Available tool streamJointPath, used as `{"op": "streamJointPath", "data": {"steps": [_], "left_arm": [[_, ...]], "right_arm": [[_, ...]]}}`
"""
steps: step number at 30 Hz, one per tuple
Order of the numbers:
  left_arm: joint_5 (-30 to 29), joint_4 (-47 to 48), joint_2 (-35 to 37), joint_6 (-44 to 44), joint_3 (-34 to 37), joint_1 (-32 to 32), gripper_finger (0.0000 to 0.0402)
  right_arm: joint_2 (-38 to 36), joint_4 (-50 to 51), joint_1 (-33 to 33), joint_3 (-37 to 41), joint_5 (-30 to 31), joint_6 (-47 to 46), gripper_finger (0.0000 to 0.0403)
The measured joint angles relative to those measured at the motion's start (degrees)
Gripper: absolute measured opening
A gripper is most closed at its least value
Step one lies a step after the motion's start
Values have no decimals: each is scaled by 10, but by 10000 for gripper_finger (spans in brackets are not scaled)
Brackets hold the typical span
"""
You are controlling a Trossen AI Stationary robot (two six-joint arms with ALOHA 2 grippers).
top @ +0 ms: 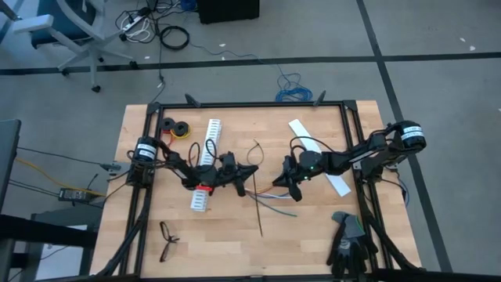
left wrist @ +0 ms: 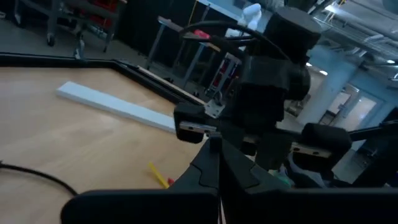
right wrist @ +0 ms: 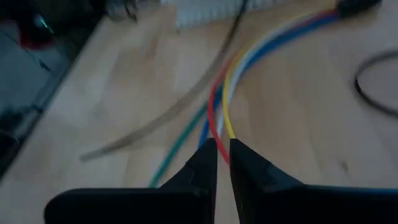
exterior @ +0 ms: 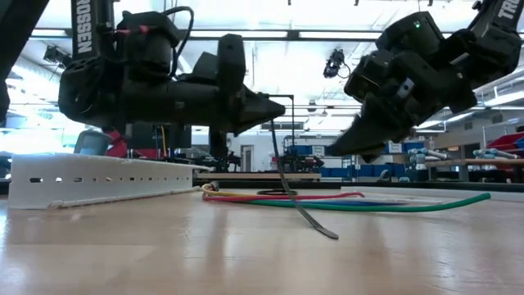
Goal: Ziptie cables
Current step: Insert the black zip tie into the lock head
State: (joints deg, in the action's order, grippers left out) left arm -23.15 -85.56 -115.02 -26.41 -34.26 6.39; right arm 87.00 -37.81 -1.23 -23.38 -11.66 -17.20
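left tool (top: 252, 174): closed, gripping the dark zip tie, above worktop (top: 235, 243) | right tool (right wrist: 222, 154): fingers a narrow slit apart, tips at cables (right wrist: 225, 99), hold unclear

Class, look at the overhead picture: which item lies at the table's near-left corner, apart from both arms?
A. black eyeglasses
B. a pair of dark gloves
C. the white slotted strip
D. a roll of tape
A: the black eyeglasses lie alone by the table's near-left corner, clear of both arms.
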Motion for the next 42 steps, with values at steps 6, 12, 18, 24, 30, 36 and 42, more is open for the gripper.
{"op": "streamJointPath", "data": {"steps": [6,12,18,24,30,36,42], "left_arm": [[-4,14,0,-7,4,0,1],[-10,15,-6,3,4,-8,1],[-10,13,-8,-40,-1,-22,4],[-9,12,-8,-72,-18,-24,5],[-4,13,-8,-117,-19,-24,6],[9,13,-8,-157,-19,-26,7],[9,12,-9,-202,-19,-26,7]], "right_arm": [[-33,84,-62,0,62,34,5],[-18,83,-126,-7,213,148,4],[23,59,-153,-54,220,274,3],[92,58,-157,-121,222,402,1],[128,83,-165,-162,317,528,6],[133,126,-199,-169,395,667,27],[133,124,-232,-169,412,724,58]]}}
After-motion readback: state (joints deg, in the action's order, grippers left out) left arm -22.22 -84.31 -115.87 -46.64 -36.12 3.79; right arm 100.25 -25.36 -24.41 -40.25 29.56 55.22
